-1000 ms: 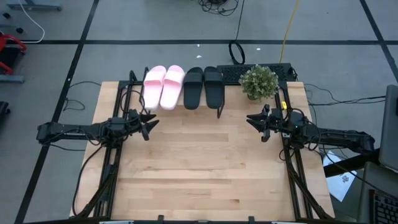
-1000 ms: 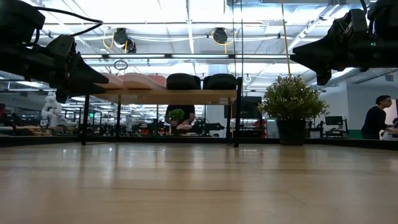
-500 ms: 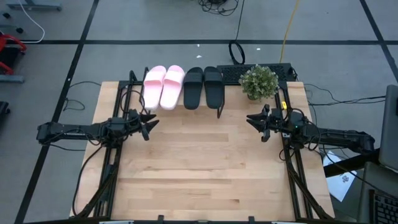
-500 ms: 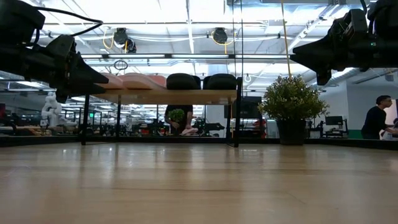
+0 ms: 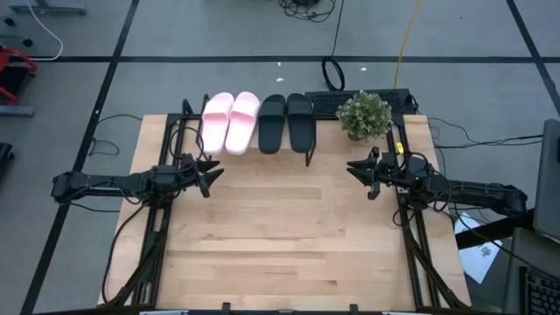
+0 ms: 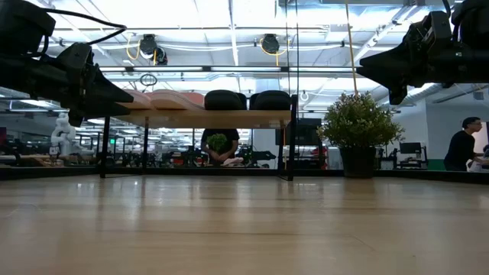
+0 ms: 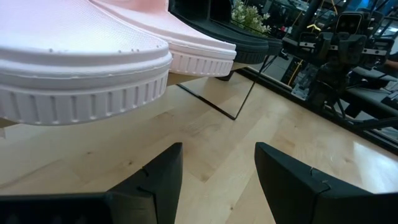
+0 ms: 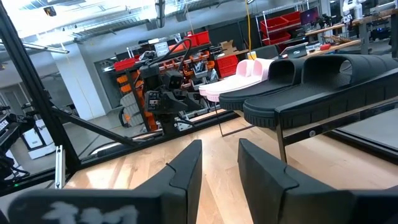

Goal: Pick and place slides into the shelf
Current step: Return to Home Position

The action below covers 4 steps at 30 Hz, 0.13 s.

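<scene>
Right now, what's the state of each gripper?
Left gripper: open, empty, over the table at its left side, near the pink slides.
Right gripper: open, empty, at the right side by the plant.

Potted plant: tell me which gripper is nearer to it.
Right. The right gripper hangs just in front of the potted plant; the left gripper is across the table, in front of the pink slides.

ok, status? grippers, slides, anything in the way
Left gripper open, empty, at table left; right gripper open, empty, at right. Pink slides and black slides on the shelf. Potted plant beside it, clear of both.
</scene>
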Motion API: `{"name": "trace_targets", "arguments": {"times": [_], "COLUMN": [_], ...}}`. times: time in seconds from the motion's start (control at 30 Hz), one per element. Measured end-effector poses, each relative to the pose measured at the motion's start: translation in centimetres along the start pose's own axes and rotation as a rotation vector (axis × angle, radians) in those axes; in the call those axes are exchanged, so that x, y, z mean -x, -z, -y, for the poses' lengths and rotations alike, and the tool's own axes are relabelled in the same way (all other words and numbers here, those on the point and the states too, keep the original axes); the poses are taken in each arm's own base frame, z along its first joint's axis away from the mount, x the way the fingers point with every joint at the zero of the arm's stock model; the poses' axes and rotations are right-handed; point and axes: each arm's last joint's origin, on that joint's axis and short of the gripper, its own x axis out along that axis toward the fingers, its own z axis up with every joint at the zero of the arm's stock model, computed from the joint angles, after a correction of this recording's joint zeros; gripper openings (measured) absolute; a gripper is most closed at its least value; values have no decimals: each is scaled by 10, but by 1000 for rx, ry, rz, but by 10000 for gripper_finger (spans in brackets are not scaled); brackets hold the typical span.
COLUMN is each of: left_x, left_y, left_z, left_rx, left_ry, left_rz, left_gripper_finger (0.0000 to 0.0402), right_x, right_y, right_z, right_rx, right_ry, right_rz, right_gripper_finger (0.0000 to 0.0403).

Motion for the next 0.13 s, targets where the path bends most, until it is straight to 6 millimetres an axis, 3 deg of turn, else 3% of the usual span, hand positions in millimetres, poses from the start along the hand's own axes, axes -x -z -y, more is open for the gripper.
{"name": "trace_targets", "arguments": {"times": [0.13], "left_x": [0], "left_y": [0], "left_z": [0], "left_rx": [1], "left_ry": [0], "left_rz": [0], "left_gripper_finger": [198], "right_x": [0], "right_y": [0], "right_z": [0], "right_rx": [0], "right_ry": [0], "right_rz": [0], "right_gripper_finger": [96]}}
